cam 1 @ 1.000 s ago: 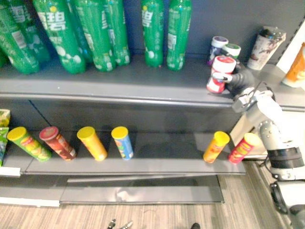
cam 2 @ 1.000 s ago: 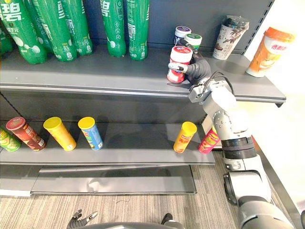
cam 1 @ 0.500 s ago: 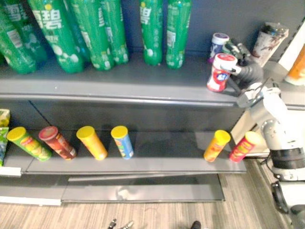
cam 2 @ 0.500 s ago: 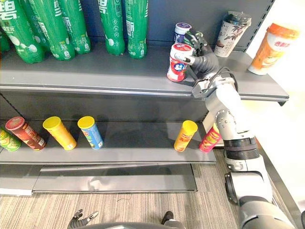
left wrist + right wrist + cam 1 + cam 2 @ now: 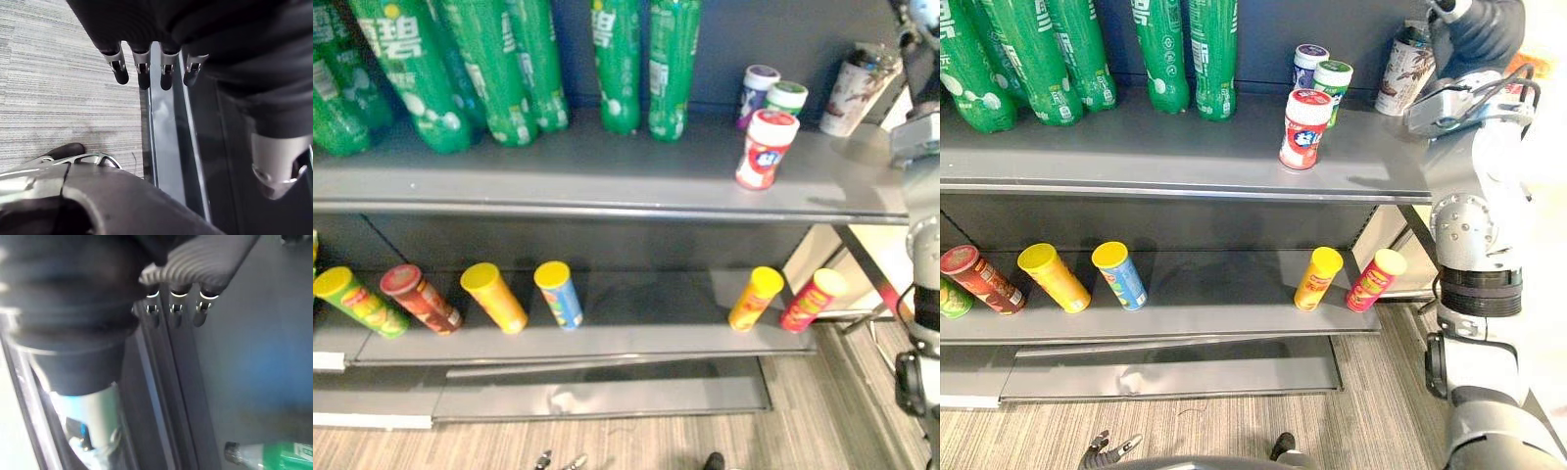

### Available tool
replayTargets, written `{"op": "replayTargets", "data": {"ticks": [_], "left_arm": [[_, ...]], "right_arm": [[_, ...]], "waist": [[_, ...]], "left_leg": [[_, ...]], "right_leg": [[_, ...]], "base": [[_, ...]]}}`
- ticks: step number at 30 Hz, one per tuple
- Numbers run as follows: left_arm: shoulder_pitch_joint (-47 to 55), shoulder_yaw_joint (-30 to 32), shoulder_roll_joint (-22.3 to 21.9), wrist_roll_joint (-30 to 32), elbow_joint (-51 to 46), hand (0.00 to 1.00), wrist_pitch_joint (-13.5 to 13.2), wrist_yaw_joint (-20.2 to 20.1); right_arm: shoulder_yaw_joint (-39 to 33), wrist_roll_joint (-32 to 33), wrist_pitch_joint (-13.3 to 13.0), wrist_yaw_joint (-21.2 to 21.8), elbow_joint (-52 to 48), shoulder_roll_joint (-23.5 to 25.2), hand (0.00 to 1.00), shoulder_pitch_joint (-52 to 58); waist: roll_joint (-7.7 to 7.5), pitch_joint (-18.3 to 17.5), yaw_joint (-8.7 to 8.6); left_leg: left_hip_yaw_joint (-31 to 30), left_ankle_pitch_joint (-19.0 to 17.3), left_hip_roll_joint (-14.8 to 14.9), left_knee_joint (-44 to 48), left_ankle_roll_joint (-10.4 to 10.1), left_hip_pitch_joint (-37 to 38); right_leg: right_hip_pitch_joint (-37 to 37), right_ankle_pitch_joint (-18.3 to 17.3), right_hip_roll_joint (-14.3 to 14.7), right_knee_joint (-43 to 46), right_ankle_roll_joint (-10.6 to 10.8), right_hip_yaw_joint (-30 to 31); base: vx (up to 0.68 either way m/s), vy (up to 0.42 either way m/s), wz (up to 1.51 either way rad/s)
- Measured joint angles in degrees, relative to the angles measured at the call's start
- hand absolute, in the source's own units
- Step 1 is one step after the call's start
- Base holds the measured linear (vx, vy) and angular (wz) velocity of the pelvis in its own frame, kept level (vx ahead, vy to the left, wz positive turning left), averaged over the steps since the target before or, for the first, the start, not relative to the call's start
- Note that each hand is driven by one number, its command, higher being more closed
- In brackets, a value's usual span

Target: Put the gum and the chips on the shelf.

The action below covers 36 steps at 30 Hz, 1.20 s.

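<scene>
Right hand (image 5: 1477, 29) hangs at two o'clock from the gum bottle (image 5: 1304, 129), well apart, fingers loose and empty. The gum bottle has a white body, red label and red-rimmed lid, and stands slightly tilted on the upper shelf (image 5: 1136, 157). Two chips cans (image 5: 1317, 278) lean below at six o'clock. Left hand (image 5: 143, 73) hangs slack, fingers relaxed.

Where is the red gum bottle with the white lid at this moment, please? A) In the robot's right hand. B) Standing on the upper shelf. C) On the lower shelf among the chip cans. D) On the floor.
B: the red gum bottle stands on the upper shelf, with the right hand apart from it, higher up.
</scene>
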Motion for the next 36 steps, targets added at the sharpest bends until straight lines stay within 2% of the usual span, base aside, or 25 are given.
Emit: {"op": "replayTargets", "data": {"ticks": [5,7,10,13,15,16,18,19,21,25,27,28,29,31,33,35,36], "left_arm": [[0.3,0.1,-0.1,0.0,1.5,0.0,-1.1,1.3],[0.5,0.2,-0.1,0.0,1.9,0.0,-1.5,1.5],[0.7,0.2,-0.2,0.0,2.0,0.0,-1.6,1.8],[0.9,0.7,-0.6,-0.3,2.6,0.0,-1.6,1.9],[0.7,0.8,-0.7,-0.4,3.0,0.0,-1.6,1.9],[0.8,0.8,-0.8,-0.4,3.1,0.0,-1.6,1.9],[0.8,1.0,-0.9,-0.4,3.1,0.0,-1.6,1.8],[0.7,1.8,-1.1,-0.9,3.1,0.0,-1.6,1.8],[0.6,2.3,-1.2,-0.9,3.1,0.0,-1.8,1.8],[0.3,2.9,-1.5,-0.9,3.1,0.0,-2.1,0.6],[0.4,2.9,-1.5,-0.9,3.1,0.0,-2.0,0.2],[0.4,2.9,-1.5,-0.9,3.0,0.0,-1.9,-0.3],[0.3,2.9,-1.4,-0.9,2.9,0.0,-1.7,-0.5],[0.3,2.8,-1.5,-1.6,2.0,0.0,-1.4,-0.8],[0.1,2.8,-1.6,-3.1,1.7,0.0,-1.4,-1.1],[0.0,2.8,-1.6,-3.2,1.5,0.0,-1.3,-1.3],[0.1,2.6,-1.6,-3.2,1.5,0.0,-0.9,-1.5]], "right_arm": [[-5.3,-4.8,-5.2,-2.2,-3.2,-0.2,0.0,1.5],[-9.7,-7.5,-8.2,-4.0,-4.8,-1.2,0.0,5.7],[-16.0,-10.0,-11.3,-7.2,-4.9,-1.7,0.0,14.2],[-20.5,-11.7,-12.7,-9.1,-4.8,-1.4,0.0,22.9],[-23.9,-11.9,-14.0,-10.4,-4.6,0.4,0.0,28.8],[-26.3,-12.4,-15.5,-10.5,-3.6,3.4,0.0,33.3],[-27.9,-13.3,-16.1,-10.2,-3.1,6.4,0.0,37.3],[-29.1,-13.6,-16.2,-9.6,-1.8,8.8,0.0,40.5],[-30.6,-13.5,-16.2,-8.3,-0.1,10.8,0.0,44.0],[-31.8,-13.7,-15.7,-2.6,3.3,15.6,0.0,51.5],[-30.6,-13.9,-13.5,2.4,3.6,17.5,0.0,53.9],[-28.8,-13.9,-11.4,6.2,5.1,17.9,0.0,55.5],[-27.8,-13.9,-10.1,7.9,6.1,18.1,0.0,56.2],[-23.3,-14.0,-5.2,14.8,11.4,18.9,0.0,58.9],[-21.5,-14.0,-2.6,18.2,14.9,20.8,0.0,59.4],[-19.5,-14.4,-1.6,20.3,18.0,22.3,0.0,59.6],[-18.3,-17.9,-1.7,21.5,19.6,23.0,0.0,59.9]], "waist": [[0.12,0.0,-0.64],[0.1,0.0,-1.13],[0.1,0.0,-1.84],[0.44,-0.3,-3.22],[0.66,-0.4,-3.93],[0.72,-0.5,-4.9],[0.81,-0.5,-5.33],[0.82,-0.5,-6.23],[0.82,-0.5,-6.28],[0.68,-0.5,-6.69],[0.6,-0.4,-7.32],[0.7,-0.5,-7.7],[0.7,-0.5,-7.74],[0.72,-0.5,-7.69],[0.81,-0.5,-7.67],[1.12,-0.7,-7.66],[1.34,-0.8,-7.6]], "left_leg": [[0.5,-0.1,0.0,-0.1,-0.1,0.2],[0.8,-0.1,0.0,-0.1,-0.2,0.3],[2.0,-0.3,-0.1,-0.1,-0.4,0.3],[3.5,-0.6,0.1,-0.1,-0.7,0.3],[4.4,-0.7,0.2,0.0,-0.9,0.4],[5.0,-0.8,0.3,0.0,-1.0,0.6],[6.1,-1.0,0.4,0.1,-1.1,0.8],[6.7,-1.1,0.4,0.2,-1.1,0.8],[7.3,-1.4,0.5,0.5,-1.2,1.2],[7.8,-2.6,0.6,2.0,-1.0,1.2],[7.9,-2.7,0.6,2.1,-1.0,1.2],[7.9,-2.7,0.5,2.1,-1.0,1.2],[7.9,-2.7,0.5,2.1,-1.0,1.2],[7.9,-2.7,0.5,2.2,-1.0,1.1],[7.7,-2.7,0.5,2.3,-1.0,0.7],[7.6,-2.7,0.4,2.4,-1.0,0.2],[7.5,-2.7,0.4,2.4,-1.0,0.2]], "right_leg": [[0.0,0.0,0.1,0.0,0.0,0.3],[-0.2,0.0,0.1,0.0,0.0,0.5],[-1.0,0.0,0.5,0.1,0.0,1.8],[-1.9,0.0,1.1,0.2,0.0,3.0],[-2.3,0.1,1.5,0.1,0.0,3.8],[-2.3,0.1,1.8,0.1,0.0,4.3],[-2.9,0.1,2.1,0.3,0.0,5.0],[-3.2,0.1,2.1,0.5,0.0,5.3],[-3.1,0.0,2.4,0.6,-0.1,6.1],[-3.2,0.0,2.2,0.9,-0.1,6.6],[-3.2,0.0,2.1,0.9,-0.1,6.7],[-3.2,0.0,2.0,0.9,-0.1,6.7],[-3.2,0.0,2.0,0.9,-0.1,6.7],[-3.2,0.0,1.9,1.0,0.0,6.6],[-3.5,-0.1,1.8,1.0,0.0,6.5],[-4.0,0.0,1.7,1.2,0.0,6.5],[-4.0,0.0,1.7,1.2,0.0,6.4]], "base": [[-0.02,-0.011,-0.04],[0.0,-0.005,-0.02],[-0.01,-0.011,-0.19],[0.0,-0.021,-0.3],[0.01,-0.017,-0.23],[0.0,-0.01,-0.14],[-0.02,-0.017,-0.27],[-0.03,-0.016,-0.27],[-0.03,-0.007,-0.18],[-0.05,0.005,-0.08],[-0.05,0.007,-0.01],[-0.03,0.003,0.0],[-0.04,0.0,0.0],[-0.02,-0.002,0.0],[-0.03,-0.005,0.04],[-0.01,-0.003,0.02],[-0.01,-0.01,0.03]]}}
